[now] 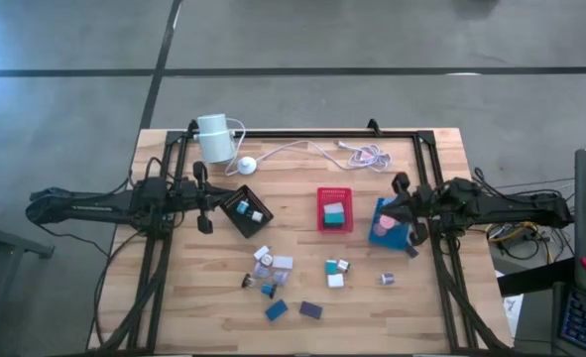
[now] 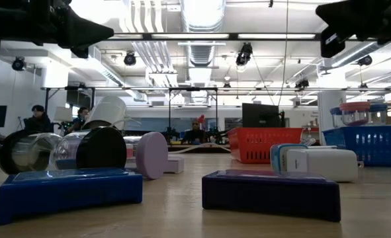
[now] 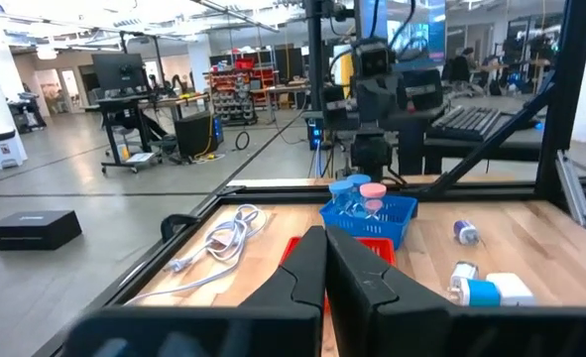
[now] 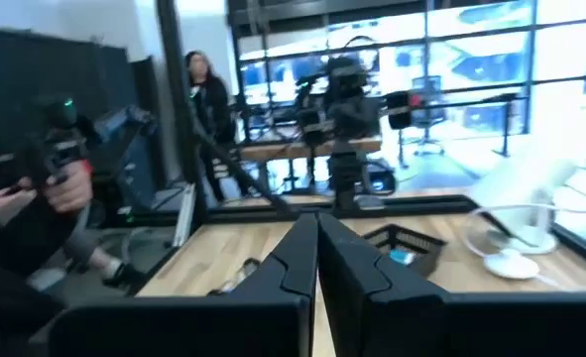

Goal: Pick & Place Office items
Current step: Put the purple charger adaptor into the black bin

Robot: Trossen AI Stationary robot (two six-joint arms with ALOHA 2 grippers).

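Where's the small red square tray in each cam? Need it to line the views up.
High view: the small red square tray sits right of table centre, left of the blue tray.
Low view: red tray right of centre at the far end, left of the blue tray.
Left wrist view: only a red sliver behind the shut left gripper.
Right wrist view: not in it.
Shared landmark: the blue tray.

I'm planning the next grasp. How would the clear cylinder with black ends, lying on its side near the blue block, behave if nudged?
The clear cylinder lies on its round side, so it would probably roll. Its see-through wall suggests it is hollow and light, and its smooth look suggests fingers could slip.
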